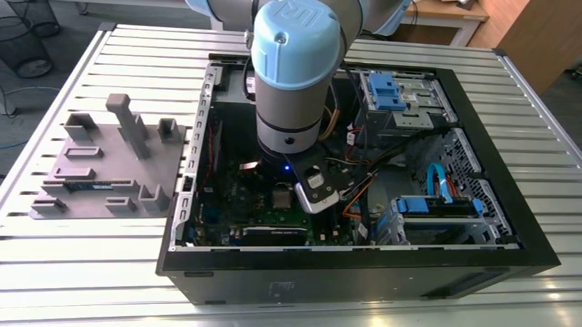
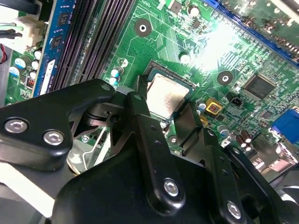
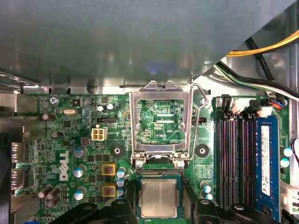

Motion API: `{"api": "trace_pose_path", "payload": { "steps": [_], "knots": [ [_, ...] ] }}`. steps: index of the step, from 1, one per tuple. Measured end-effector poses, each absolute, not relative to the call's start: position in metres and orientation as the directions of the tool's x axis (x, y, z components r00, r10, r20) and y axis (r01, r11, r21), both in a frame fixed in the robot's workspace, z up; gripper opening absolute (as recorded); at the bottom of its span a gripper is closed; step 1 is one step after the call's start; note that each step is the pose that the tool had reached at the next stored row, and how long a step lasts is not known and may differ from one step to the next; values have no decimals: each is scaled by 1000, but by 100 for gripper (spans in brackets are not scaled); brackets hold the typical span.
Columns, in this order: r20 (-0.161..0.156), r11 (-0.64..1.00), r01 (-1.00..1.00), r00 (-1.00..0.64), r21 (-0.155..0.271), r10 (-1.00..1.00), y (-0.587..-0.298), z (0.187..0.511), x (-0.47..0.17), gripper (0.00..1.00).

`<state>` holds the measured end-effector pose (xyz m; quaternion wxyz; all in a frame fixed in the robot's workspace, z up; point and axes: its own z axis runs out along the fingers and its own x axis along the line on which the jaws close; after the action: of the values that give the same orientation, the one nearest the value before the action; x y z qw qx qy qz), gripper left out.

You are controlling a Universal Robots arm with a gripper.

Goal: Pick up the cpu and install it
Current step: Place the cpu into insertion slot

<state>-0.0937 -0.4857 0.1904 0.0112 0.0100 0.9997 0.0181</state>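
The cpu [image 3: 159, 198] is a small square chip with a shiny silver top, lying flat in the socket on the green motherboard [image 3: 70, 140]. In both wrist views my gripper [image 3: 159, 201] straddles it, a black finger [image 2: 140, 100] against one edge and the other finger [image 2: 189, 123] against the opposite edge. The jaws are shut on the cpu [image 2: 164, 95]. The silver socket frame [image 3: 135, 121] stands flipped open just beyond the chip, its lever [image 3: 196, 116] raised beside it. In the exterior view the arm [image 1: 291, 82] reaches down into the open computer case, and the cpu [image 1: 281, 199] glints beneath the wrist.
Black memory slots and a blue memory stick [image 3: 266, 158] run beside the socket. Yellow and black cables [image 3: 261, 51] hang near the case wall. The case's black rim [image 1: 364, 262] surrounds the work area. A grey tray [image 1: 100, 170] with upright holders sits at the exterior view's left on the slatted table.
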Motion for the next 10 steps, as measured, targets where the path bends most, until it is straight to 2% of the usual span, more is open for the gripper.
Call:
{"api": "trace_pose_path", "payload": {
  "steps": [10],
  "knots": [
    [-22,999,20,-1000,36,21,-486,189,-92,48]
  ]
}}
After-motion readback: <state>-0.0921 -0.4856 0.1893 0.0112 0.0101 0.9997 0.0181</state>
